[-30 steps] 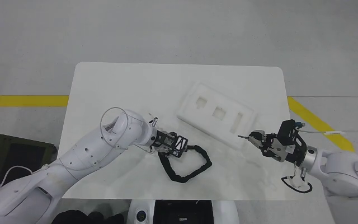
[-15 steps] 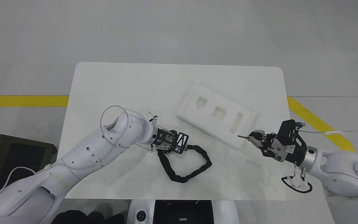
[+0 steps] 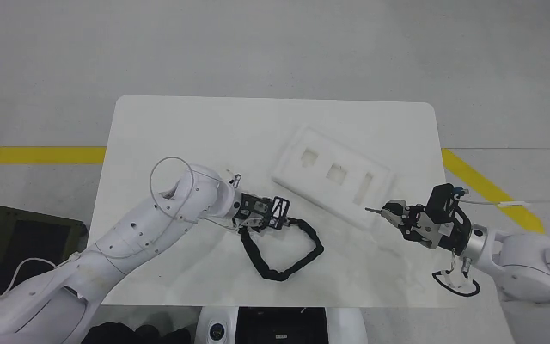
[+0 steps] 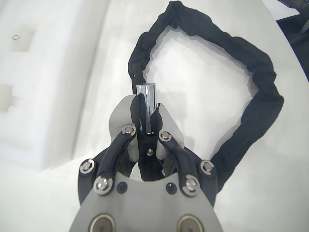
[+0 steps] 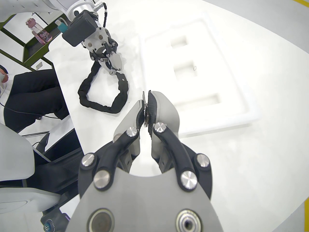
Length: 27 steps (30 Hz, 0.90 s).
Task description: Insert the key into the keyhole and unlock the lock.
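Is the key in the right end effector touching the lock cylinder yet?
Apart. Top view shows the key, pinched in the right end effector, well clear of the lock cylinder.

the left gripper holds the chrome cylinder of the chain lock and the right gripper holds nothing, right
No: the right gripper is shut on the key, as the right wrist view shows. The left gripper does hold the chrome cylinder of the chain lock.

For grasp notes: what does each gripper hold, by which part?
Left gripper: chain lock, by its chrome cylinder. Right gripper: key, by its head.
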Motion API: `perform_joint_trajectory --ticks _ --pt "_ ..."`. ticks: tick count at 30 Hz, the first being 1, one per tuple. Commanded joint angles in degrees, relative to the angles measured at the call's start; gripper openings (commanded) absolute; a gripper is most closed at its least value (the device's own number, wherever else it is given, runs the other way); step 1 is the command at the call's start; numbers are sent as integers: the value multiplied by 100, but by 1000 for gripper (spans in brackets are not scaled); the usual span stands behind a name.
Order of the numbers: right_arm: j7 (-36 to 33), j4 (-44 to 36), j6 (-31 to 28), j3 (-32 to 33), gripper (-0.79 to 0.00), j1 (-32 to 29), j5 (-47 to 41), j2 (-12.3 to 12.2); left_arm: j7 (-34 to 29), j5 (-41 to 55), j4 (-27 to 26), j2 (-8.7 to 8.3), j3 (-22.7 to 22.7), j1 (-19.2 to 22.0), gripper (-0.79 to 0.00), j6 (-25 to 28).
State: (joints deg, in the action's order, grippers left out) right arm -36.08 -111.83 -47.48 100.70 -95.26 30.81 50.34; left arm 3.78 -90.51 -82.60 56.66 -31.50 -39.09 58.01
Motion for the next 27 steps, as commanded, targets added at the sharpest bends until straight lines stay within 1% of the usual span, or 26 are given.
perform_joint_trajectory --ticks 1,3,5,10,16,21,24,27 --pt "0 0 0 0 -785 0 0 0 95 56 8 0 -37 -15 -785 -1" --pt "0 0 0 0 -785 0 0 0 277 95 23 -11 -95 -35 -785 -1" --pt "20 -71 31 -66 -785 -8 47 3 663 145 65 -33 -189 -84 -785 -45" --pt "-112 -319 -74 -475 -785 94 181 -3 1579 -315 199 -124 -344 -223 -785 -319" --pt "-201 -435 -42 -962 -785 353 137 -2 2903 -1052 323 -229 -436 -379 -785 -923" --pt "-230 -538 109 -1456 -785 550 4 19 3748 -1644 304 -292 -452 -458 -785 -1458" --pt "-229 -581 295 -1751 -785 697 -19 41 3983 -1835 314 -306 -462 -486 -785 -1663" --pt "-203 -624 515 -2011 -785 823 -24 68 4005 -1857 305 -303 -500 -528 -785 -1840"
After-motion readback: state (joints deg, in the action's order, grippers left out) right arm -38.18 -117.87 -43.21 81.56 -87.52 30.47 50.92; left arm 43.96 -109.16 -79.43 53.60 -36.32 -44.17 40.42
